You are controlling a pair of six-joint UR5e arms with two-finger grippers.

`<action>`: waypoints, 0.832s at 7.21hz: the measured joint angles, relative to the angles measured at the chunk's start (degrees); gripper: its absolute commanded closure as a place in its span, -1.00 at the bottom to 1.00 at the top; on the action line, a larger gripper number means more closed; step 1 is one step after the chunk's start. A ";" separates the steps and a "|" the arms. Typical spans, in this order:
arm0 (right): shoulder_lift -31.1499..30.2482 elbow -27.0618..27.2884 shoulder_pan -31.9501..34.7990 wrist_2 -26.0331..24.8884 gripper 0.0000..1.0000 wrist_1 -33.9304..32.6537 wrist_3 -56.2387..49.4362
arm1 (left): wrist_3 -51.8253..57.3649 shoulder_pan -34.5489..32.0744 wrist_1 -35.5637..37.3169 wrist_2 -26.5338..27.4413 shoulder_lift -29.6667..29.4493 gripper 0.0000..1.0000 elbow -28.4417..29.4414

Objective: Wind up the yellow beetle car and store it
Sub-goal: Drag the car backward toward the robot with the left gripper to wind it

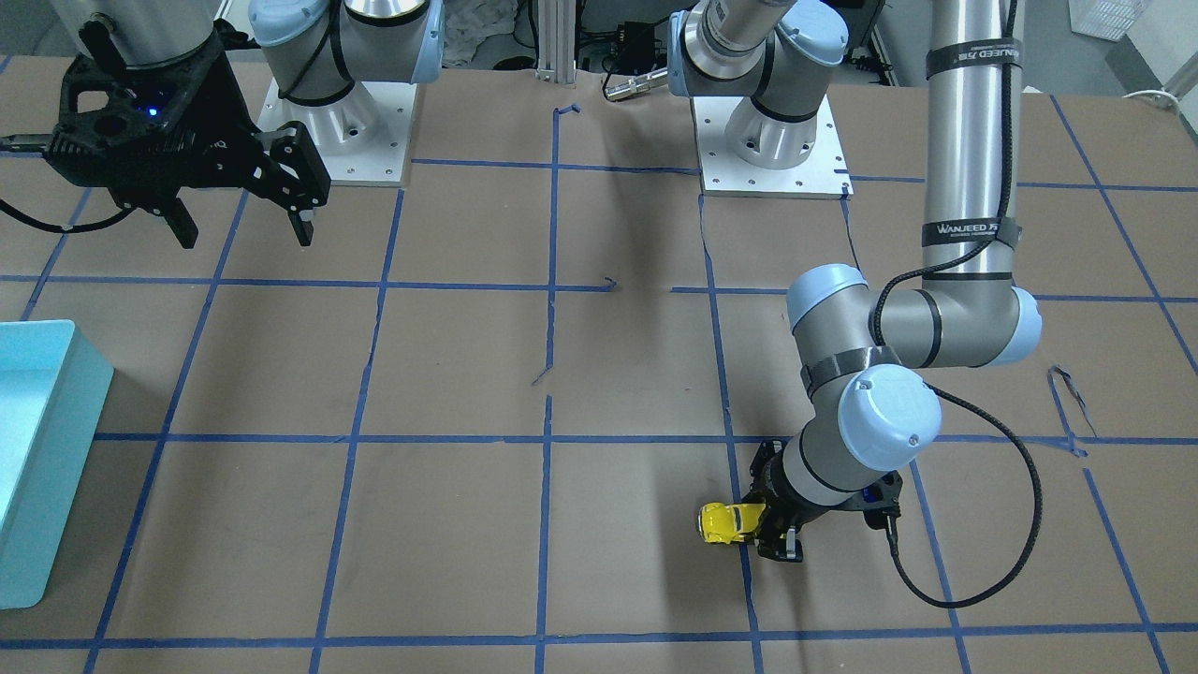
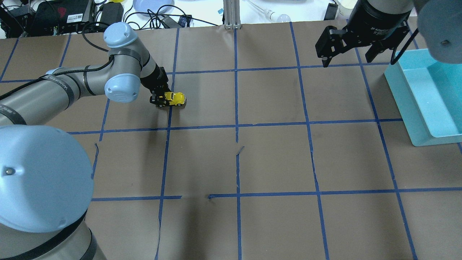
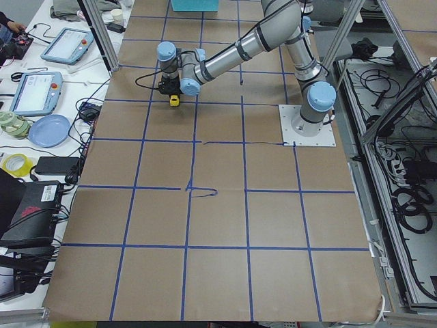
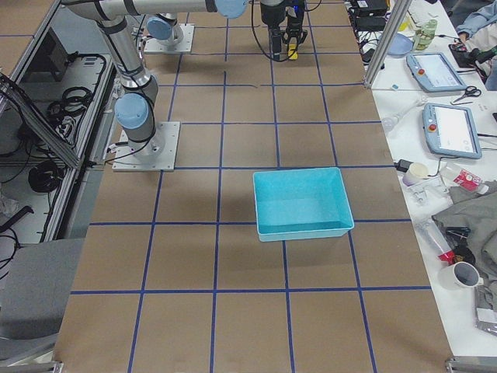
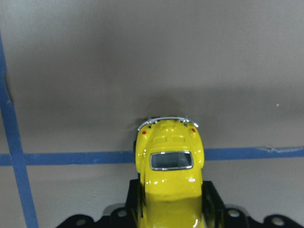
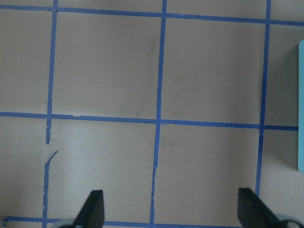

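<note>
Your left claw (image 2: 161,101) is clamped on the yellow beetle car (image 2: 176,98), well apart from the teal bin (image 2: 399,104); storage apparently pending

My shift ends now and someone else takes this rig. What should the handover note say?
Left gripper: shut on the yellow beetle car, low over the table on the robot's left side. Whether the wheels touch the paper is unclear.
Right gripper: open, holding nothing, hovering beside the teal bin.
Done: car grasped.
Left: winding cannot be judged from these views. The car is not yet in the bin, which is across the table on the robot's right.
</note>
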 measured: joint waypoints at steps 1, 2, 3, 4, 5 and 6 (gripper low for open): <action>0.00 0.00 0.00 0.03 -1.00 -0.04 0.02 | 1.85 1.40 0.00 0.19 0.07 1.00 -0.10; 0.00 0.00 -0.01 0.05 -1.00 -0.06 0.01 | 3.58 2.68 0.00 0.35 0.11 1.00 -0.20; 0.00 0.00 -0.02 0.06 -1.00 -0.05 -0.01 | 5.18 3.80 -0.04 1.26 0.12 1.00 -0.29; 0.00 0.00 -0.02 0.06 -1.00 -0.03 0.01 | 7.24 4.99 -0.04 3.02 0.12 1.00 -0.36; 0.00 0.00 -0.03 0.06 -1.00 -0.05 0.01 | 9.60 6.62 -0.03 4.43 0.15 1.00 -0.37; 0.00 0.00 -0.02 0.06 -1.00 -0.06 -0.01 | 11.92 8.68 -0.02 5.02 0.22 1.00 -0.48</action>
